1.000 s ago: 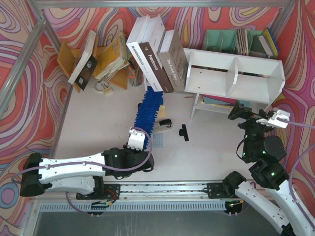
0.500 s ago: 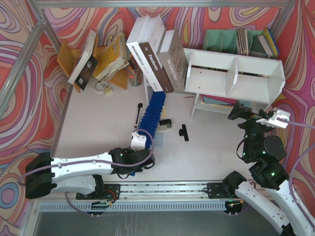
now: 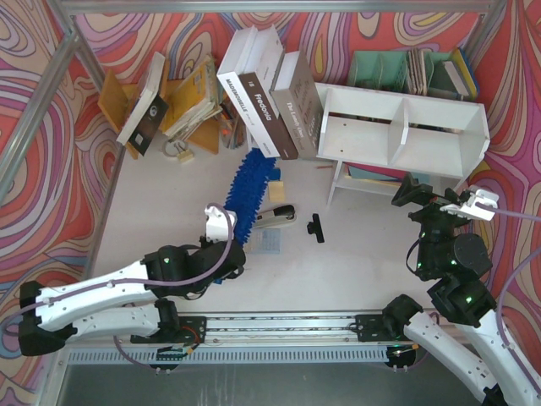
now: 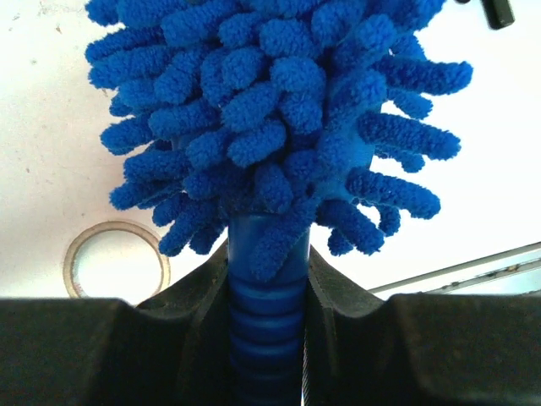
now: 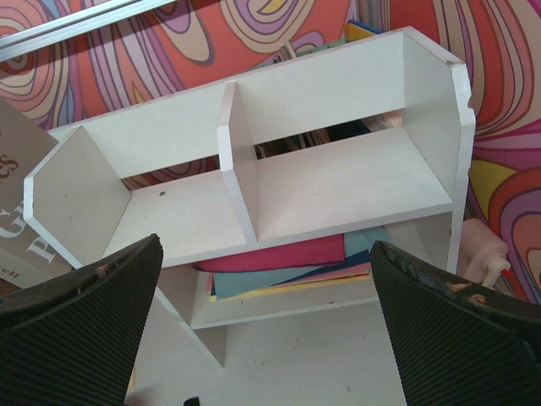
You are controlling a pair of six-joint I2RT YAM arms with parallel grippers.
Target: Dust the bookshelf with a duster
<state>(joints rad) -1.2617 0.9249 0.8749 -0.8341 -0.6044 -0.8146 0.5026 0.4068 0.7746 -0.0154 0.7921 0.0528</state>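
Swirled red and purple walls surround a white counter [image 3: 161, 194]. Toward the upper right of the overhead view we find the bookshelf [image 3: 363, 135], its two compartments open toward the arms. Coloured sheets [image 5: 287, 266] lie on its lower board, and large books [image 3: 266, 97] lean against its left end. We see the duster [image 3: 251, 179] just left of centre, slanting up from the left jaws toward those books. Its fluffy tip is close to the lowest book, but we cannot tell whether they touch. In the left wrist view the left jaws are clenched on the duster just below its bristles, with a tape ring [image 4: 114, 258] on the counter at lower left. The right jaws are spread wide at the right, grasping nothing and pointed at the bookshelf.
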